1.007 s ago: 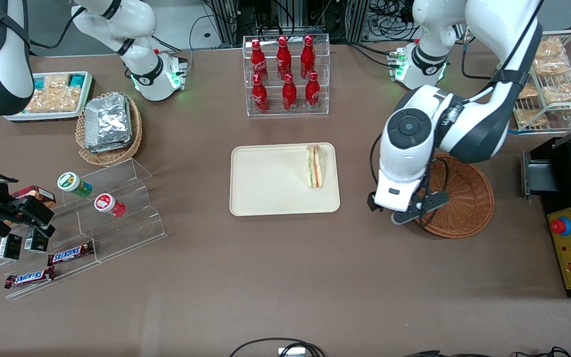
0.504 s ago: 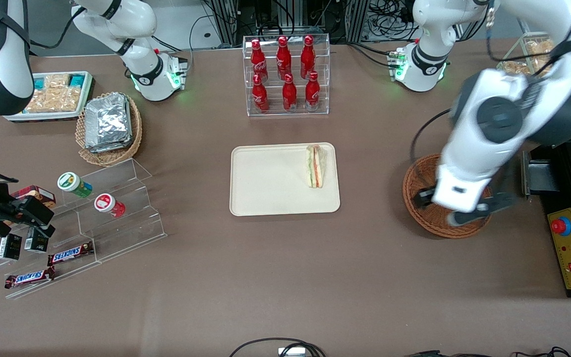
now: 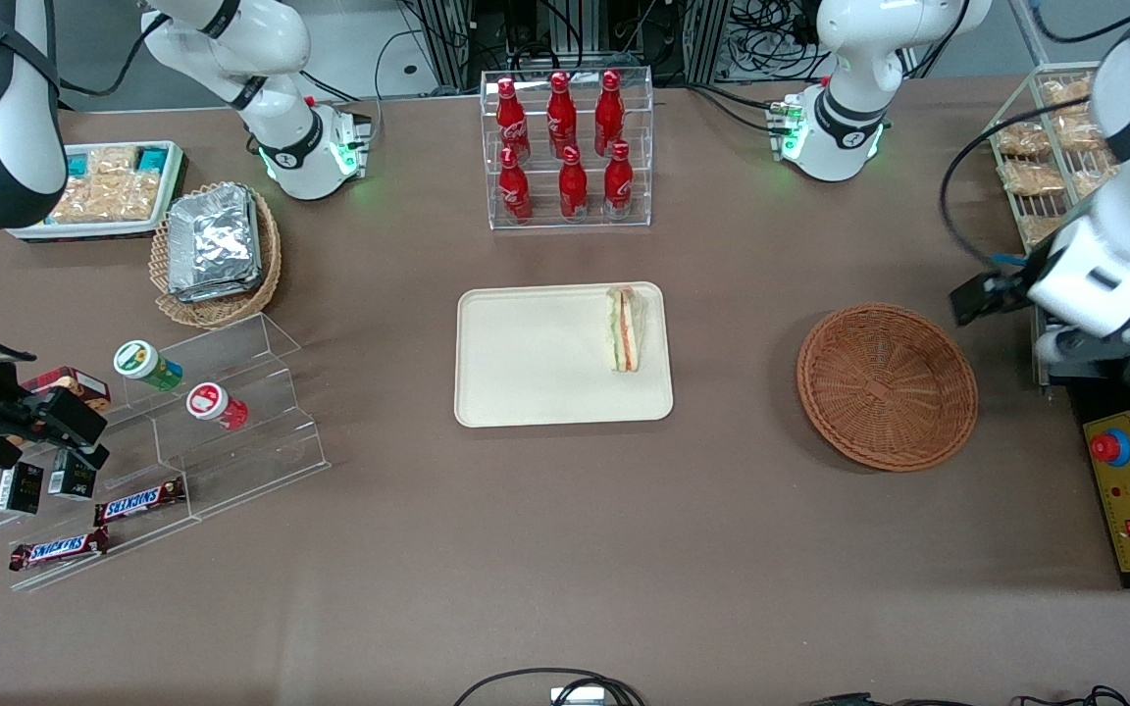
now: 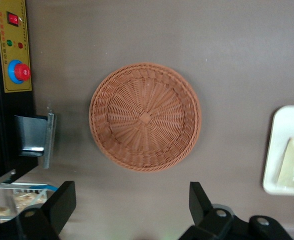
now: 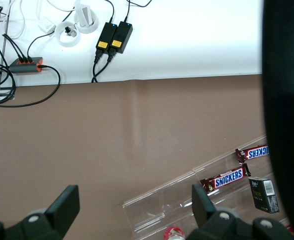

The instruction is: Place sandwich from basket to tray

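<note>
A brown table (image 3: pixel 565 549) carried the cream tray (image 3: pixel 536 358), the sandwich (image 3: pixel 626 328) lying on it, and the bare wicker basket (image 3: pixel 887 385). The pincer (image 4: pixel 129 202), fingers wide and holding nothing, hung high near the table's working-arm end.

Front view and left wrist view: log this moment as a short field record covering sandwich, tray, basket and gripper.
sandwich: lying on the tray, near its edge toward the working arm's end
tray: flat on the table, holds only the sandwich
basket: holds nothing, beside the tray
gripper: jaws open, holding nothing, raised above the table at the working arm's end
task state: sandwich already placed
</note>
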Robot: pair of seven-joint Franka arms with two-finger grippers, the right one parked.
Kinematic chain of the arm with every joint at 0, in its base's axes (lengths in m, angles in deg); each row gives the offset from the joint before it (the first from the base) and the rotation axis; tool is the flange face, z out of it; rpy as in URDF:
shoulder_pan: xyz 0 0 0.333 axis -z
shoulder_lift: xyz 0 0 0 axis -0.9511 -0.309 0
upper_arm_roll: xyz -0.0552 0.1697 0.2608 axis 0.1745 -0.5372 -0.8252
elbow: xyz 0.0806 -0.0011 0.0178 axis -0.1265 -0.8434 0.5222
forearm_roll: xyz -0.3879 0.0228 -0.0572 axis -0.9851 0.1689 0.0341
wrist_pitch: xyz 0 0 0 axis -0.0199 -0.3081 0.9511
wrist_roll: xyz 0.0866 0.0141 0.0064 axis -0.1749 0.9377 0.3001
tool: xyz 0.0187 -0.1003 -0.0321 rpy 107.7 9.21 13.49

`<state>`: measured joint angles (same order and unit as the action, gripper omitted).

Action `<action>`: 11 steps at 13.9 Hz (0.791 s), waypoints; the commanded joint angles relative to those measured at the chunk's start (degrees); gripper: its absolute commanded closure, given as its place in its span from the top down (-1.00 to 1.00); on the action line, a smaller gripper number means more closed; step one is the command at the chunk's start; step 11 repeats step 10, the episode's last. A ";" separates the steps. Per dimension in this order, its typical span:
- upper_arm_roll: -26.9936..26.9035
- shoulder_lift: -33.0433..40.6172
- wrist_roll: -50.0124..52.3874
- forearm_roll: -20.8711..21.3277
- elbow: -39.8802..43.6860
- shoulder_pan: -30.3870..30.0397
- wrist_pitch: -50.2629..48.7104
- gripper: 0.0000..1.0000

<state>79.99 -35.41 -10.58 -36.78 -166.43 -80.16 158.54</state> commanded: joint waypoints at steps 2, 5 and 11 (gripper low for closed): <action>-0.61 4.53 -9.67 -1.38 -0.88 0.16 -3.48 1.00; -0.52 6.38 -10.74 -3.39 -0.88 0.16 -4.54 1.00; -0.43 6.56 -11.80 -3.40 -0.97 0.34 -4.54 1.00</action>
